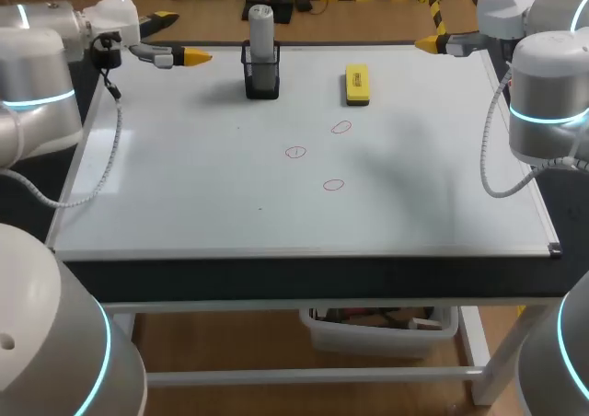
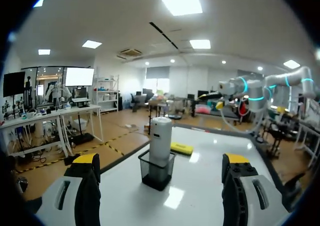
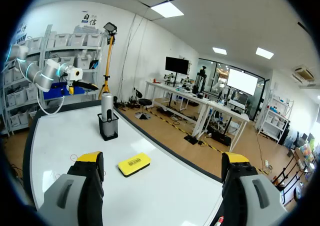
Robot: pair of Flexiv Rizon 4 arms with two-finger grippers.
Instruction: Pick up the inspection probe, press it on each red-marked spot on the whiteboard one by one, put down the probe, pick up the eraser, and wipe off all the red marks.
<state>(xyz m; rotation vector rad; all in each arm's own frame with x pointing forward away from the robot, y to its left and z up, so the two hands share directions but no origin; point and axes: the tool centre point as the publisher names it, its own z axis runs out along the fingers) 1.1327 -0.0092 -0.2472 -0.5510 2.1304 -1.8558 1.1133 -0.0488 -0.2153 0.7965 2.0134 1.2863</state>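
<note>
The grey inspection probe [image 1: 261,31] stands upright in a black mesh holder [image 1: 261,74] at the back of the whiteboard [image 1: 184,195]. A yellow eraser [image 1: 357,83] lies to its right. Three red circles [image 1: 333,185] are drawn near the board's middle. My left gripper [image 1: 195,57] hovers open at the back left, level, pointing toward the probe [image 2: 160,140], which stands ahead between its fingers. My right gripper [image 1: 425,43] is open at the back right corner, and the eraser [image 3: 134,164] lies ahead of it with the probe [image 3: 107,113] further off.
The whiteboard's raised frame [image 1: 304,253] runs along the front edge. A white bin [image 1: 382,329] sits under the table. My right arm's cable [image 1: 492,158] hangs over the board's right side.
</note>
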